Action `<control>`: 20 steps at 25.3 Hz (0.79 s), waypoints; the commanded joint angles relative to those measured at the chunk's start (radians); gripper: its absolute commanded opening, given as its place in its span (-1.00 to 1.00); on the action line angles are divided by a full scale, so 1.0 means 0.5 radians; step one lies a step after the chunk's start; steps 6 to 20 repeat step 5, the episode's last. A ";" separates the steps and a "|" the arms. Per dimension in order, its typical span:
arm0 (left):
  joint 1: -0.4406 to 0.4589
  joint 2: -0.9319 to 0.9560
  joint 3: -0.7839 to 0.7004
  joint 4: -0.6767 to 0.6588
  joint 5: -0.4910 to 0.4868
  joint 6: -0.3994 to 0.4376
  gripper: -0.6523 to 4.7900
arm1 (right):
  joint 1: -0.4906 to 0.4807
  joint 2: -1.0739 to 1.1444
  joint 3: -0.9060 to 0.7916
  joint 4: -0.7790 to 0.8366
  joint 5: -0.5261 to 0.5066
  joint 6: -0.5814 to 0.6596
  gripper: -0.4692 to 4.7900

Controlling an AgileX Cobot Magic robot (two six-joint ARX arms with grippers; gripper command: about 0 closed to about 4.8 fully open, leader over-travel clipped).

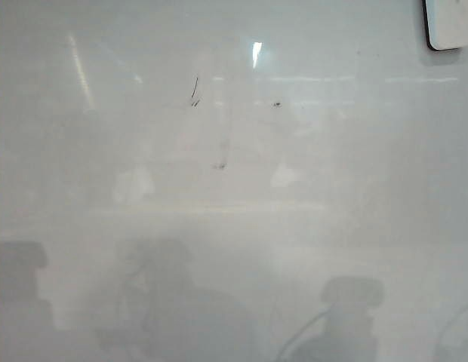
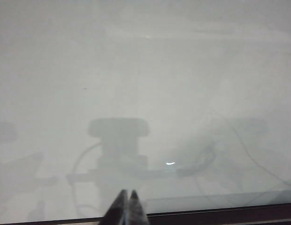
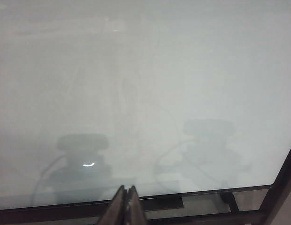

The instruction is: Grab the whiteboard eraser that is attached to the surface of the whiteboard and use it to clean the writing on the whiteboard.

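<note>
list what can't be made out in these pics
- Whiteboard eraser: exterior view, cut off by the top-right corner.
- Writing: no blue marks visible; only tiny dark scuffs on the whiteboard, blurred by glare.
- Left tool and right tool: only shut tips show at the frame edge.

1. One whiteboard (image 1: 234, 226) fills the scene.
2. One whiteboard eraser (image 1: 451, 23) sits at its far right corner.
3. Three small clusters of dark scuff marks (image 1: 195, 92) lie near the far middle.
4. Two grippers: left gripper (image 2: 127, 206), right gripper (image 3: 126, 202), both closed.
</note>
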 commanded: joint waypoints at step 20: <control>0.002 0.002 0.005 -0.015 -0.004 0.009 -0.77 | 0.002 -0.001 0.012 0.019 0.001 0.005 -0.84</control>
